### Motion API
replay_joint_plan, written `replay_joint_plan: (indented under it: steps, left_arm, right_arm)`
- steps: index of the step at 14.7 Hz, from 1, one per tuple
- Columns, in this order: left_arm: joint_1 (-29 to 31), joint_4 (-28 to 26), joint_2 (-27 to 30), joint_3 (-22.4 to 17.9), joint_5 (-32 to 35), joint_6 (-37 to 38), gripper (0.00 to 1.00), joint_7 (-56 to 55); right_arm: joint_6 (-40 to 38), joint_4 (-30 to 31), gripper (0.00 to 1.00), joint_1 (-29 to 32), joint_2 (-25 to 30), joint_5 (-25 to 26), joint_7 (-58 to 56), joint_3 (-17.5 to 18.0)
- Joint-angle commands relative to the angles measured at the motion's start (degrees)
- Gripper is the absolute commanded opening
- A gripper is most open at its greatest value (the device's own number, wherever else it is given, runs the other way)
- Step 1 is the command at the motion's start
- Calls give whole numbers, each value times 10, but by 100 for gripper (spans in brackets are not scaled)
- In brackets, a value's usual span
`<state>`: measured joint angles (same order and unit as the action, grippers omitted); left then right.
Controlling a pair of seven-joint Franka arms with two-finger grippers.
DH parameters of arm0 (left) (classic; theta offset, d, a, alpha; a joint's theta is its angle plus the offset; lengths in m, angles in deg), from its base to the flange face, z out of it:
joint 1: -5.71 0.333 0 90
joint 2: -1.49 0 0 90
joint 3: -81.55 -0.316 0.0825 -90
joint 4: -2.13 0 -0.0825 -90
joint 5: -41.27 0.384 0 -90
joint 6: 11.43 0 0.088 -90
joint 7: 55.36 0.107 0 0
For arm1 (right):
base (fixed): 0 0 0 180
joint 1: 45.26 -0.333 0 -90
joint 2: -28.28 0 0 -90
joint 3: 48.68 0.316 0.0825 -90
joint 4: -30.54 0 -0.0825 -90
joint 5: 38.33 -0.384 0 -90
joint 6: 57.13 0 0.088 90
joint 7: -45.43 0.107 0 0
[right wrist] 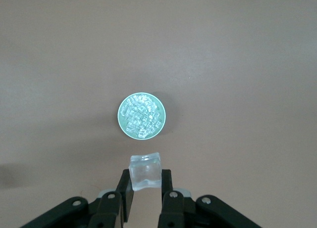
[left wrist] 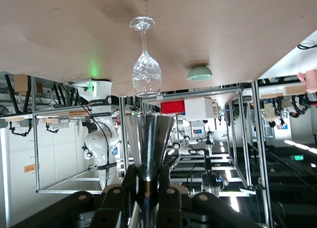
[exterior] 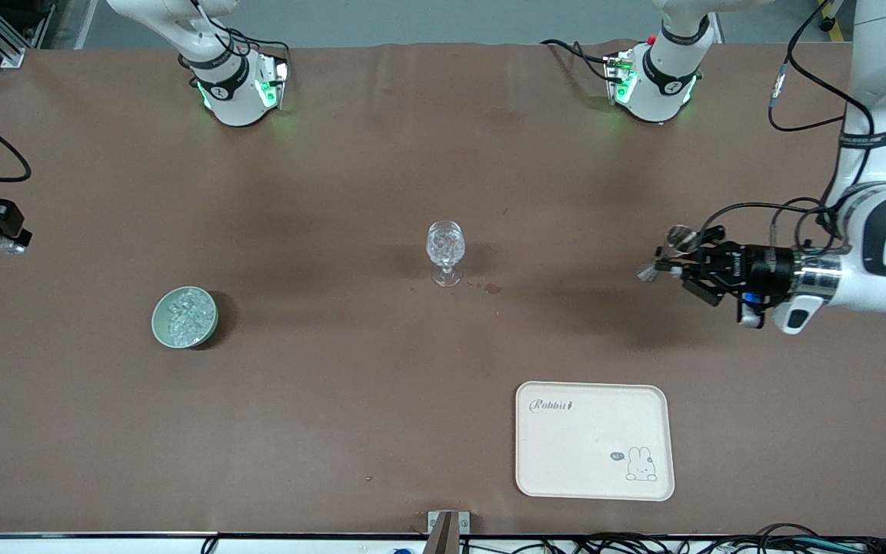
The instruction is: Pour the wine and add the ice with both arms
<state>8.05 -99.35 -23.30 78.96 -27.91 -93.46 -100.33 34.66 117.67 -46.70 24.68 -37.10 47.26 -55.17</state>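
Observation:
My left gripper [exterior: 674,259] is turned sideways over the table at the left arm's end. It is shut on the silver hourglass measuring cup [exterior: 649,271], gripped at its waist in the left wrist view [left wrist: 147,139]. The clear stemmed glass [exterior: 445,250] stands mid-table, well apart from the cup. My right gripper [exterior: 6,242] is up over the right arm's end of the table, shut on one ice cube [right wrist: 144,169]. A heap of ice [exterior: 184,315] fills the pale green bowl [exterior: 158,322], which lies below that gripper in the right wrist view [right wrist: 120,114].
A cream tray [exterior: 594,440] with a rabbit print lies nearer the front camera, toward the left arm's end. A small dark stain [exterior: 493,288] marks the brown cloth beside the glass. Both arm bases stand along the table's back edge.

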Motion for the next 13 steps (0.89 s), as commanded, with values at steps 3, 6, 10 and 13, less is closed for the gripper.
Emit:
replay_joint_plan:
  steps: [3,6,10,13]
  left_arm:
    - [2,-17,35,120,44,-105,0,-64]
    - [2,-43,35,188,49,-194,1,-78]
    - [-9,-48,11,250,62,-303,1,-107]
    - [-23,-45,-16,284,102,-366,1,-126]
  right_arm:
    - [1,17,1,7,18,-5,7,5]
    - [0,17,1,18,18,-6,6,10]
    - [1,25,1,34,23,-6,6,25]
    - [2,26,1,28,23,-7,6,24]
